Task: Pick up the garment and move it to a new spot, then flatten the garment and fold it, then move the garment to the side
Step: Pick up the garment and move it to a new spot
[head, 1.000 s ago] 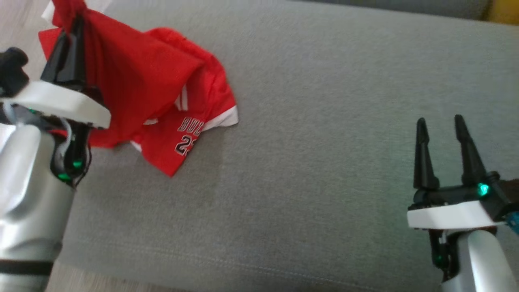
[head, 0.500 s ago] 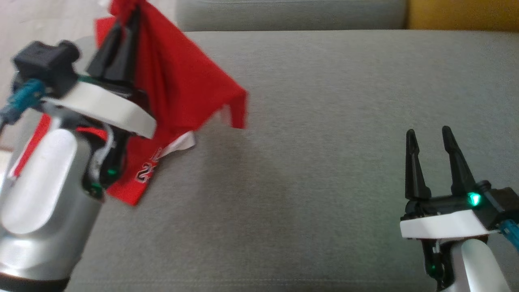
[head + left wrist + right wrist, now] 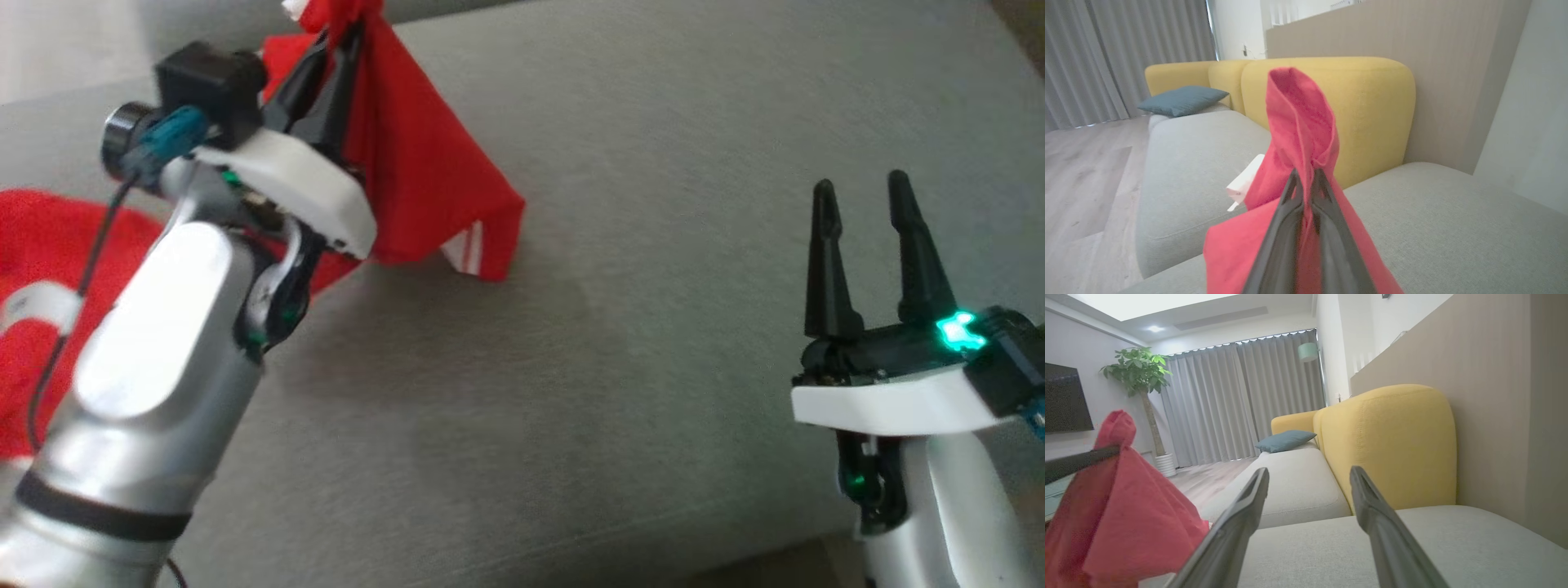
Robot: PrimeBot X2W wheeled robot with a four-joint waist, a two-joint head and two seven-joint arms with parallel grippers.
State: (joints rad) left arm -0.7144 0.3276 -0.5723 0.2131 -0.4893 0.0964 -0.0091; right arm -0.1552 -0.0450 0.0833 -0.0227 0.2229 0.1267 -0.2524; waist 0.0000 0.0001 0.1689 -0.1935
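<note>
Two pincers: left pincer (image 3: 346, 29) clamped on red garment (image 3: 416, 171); right pincer (image 3: 860, 181) wide, empty.

Right pincer (image 3: 1309, 470): fingers spread wide, empty, above the grey sofa seat (image 3: 1453, 547). At the left edge, the left pincer (image 3: 1112, 451) clamps the hanging red garment (image 3: 1126, 522). Yellow backrest (image 3: 1392, 445) behind.

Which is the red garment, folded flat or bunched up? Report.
Bunched up: the red garment hangs draped from the shut left gripper over the grey sofa seat.

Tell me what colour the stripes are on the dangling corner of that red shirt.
White stripes on the red fabric garment, clearest in the head view.
</note>
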